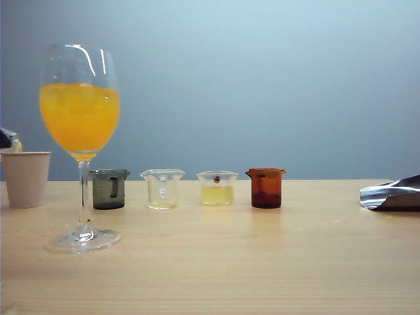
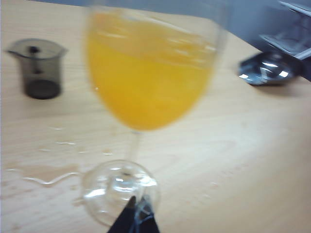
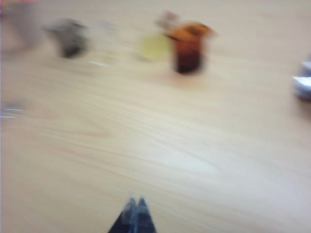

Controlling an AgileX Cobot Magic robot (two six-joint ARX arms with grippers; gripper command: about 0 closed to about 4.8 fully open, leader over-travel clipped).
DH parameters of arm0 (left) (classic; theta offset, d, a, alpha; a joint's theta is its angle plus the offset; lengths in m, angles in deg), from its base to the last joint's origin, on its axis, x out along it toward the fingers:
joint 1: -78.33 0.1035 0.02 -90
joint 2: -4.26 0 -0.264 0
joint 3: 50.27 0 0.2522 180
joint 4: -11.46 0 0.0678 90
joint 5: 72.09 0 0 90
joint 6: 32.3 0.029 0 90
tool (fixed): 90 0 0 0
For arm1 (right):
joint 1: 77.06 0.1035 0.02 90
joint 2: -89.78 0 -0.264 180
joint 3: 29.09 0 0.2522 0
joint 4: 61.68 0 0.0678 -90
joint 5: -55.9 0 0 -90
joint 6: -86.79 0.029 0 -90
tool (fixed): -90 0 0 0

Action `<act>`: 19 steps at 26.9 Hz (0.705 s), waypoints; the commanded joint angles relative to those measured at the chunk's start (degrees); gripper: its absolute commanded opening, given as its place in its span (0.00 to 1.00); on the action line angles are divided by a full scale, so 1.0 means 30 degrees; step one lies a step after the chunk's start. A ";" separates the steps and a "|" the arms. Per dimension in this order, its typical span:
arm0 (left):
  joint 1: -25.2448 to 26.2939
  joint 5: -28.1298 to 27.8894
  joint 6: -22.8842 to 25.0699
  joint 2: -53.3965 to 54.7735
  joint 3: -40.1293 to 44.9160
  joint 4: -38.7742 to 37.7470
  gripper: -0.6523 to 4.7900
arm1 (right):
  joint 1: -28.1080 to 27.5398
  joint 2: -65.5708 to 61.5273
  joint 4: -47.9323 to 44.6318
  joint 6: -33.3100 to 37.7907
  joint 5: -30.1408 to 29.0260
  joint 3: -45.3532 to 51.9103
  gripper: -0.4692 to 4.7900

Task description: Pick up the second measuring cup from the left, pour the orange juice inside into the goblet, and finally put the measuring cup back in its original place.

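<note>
Four small glass beakers stand in a row on the pale wooden worktop (image 1: 262,262): one smoky grey beaker (image 1: 109,189), one colourless clear beaker (image 1: 162,188), one clear beaker holding pale yellow liquid (image 1: 217,188) and one amber-brown beaker (image 1: 266,188). There is one tall stemmed wine glass (image 1: 80,147) filled with opaque orange juice (image 1: 79,117), one beige paper cup (image 1: 26,178), and what seems to be one crumpled silver foil object (image 1: 392,194).

On the table (image 1: 262,262) the goblet (image 1: 80,144) holding the orange juice (image 1: 79,118) stands front left, a paper cup (image 1: 26,178) behind it, the second measuring cup (image 1: 162,188) in the beaker row beyond, with the left gripper (image 2: 136,216) in the air away from the goblet and the right gripper (image 3: 135,216) over bare tabletop
</note>
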 commanded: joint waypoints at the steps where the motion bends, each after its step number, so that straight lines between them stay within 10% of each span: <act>1: 0.1756 0.0379 0.0044 0.0000 -0.0044 -0.0044 0.11 | -0.1967 -0.0029 -0.0328 0.0036 0.0117 0.0648 0.10; 10: 0.9930 0.0357 0.0058 0.0000 -0.0036 -0.0036 0.11 | -0.8983 -0.0029 -0.4022 0.0007 -0.0262 0.1770 0.10; 19: 1.2167 0.0284 0.0066 0.0000 -0.0036 -0.0036 0.11 | -1.3202 -0.0029 -0.4022 0.0015 -0.0182 0.1770 0.10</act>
